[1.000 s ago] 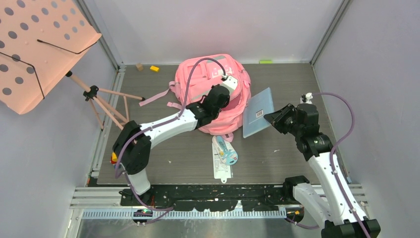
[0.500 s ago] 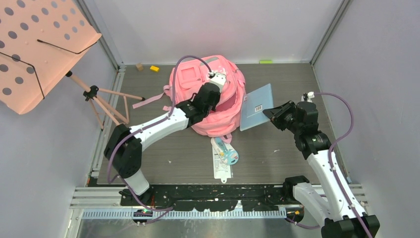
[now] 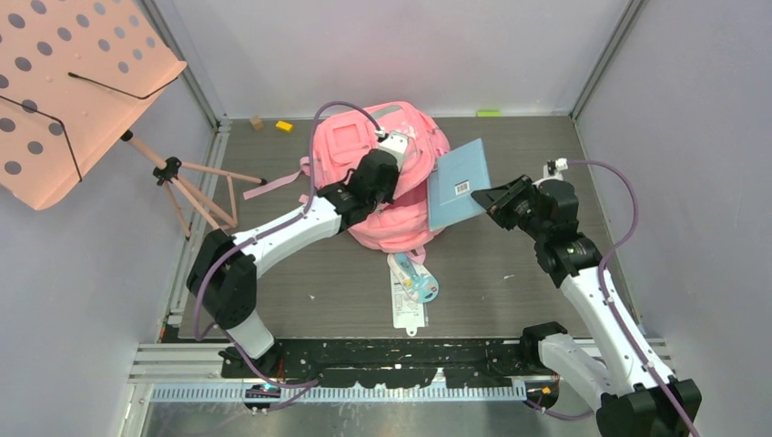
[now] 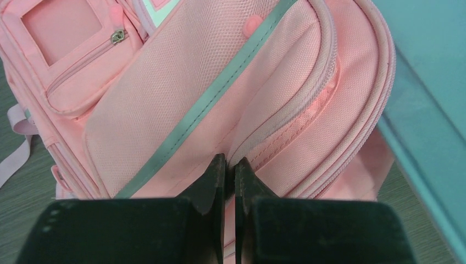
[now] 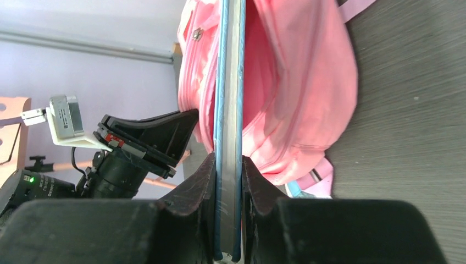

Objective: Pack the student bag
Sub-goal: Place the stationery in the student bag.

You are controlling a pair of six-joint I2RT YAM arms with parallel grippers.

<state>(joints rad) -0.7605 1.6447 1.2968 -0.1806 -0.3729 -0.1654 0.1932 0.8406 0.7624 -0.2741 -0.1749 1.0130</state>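
Note:
The student bag [image 3: 350, 146] is a big pink backpack lying at the back middle of the table. My left gripper [image 3: 390, 171] is shut on a fold of its fabric beside the zip seam [image 4: 286, 118], at the bag's open side; in the left wrist view the gripper [image 4: 229, 163] pinches pink cloth. My right gripper [image 3: 482, 197] is shut on a thin blue book [image 3: 458, 182], held on edge. In the right wrist view the gripper [image 5: 228, 160] clamps the book [image 5: 229, 82], whose far end sits against the bag's opening [image 5: 286, 82].
A salmon perforated music stand [image 3: 73, 82] on a tripod stands at the far left. A blister-packed item [image 3: 410, 287] lies on the table in front of the bag. Small blocks [image 3: 285, 126] and a green piece [image 3: 488, 113] lie by the back wall. Walls close in on both sides.
The left gripper has dragged the bag's fabric left and back, shifting the bag. The right gripper has carried the blue book left, up to the bag's opening.

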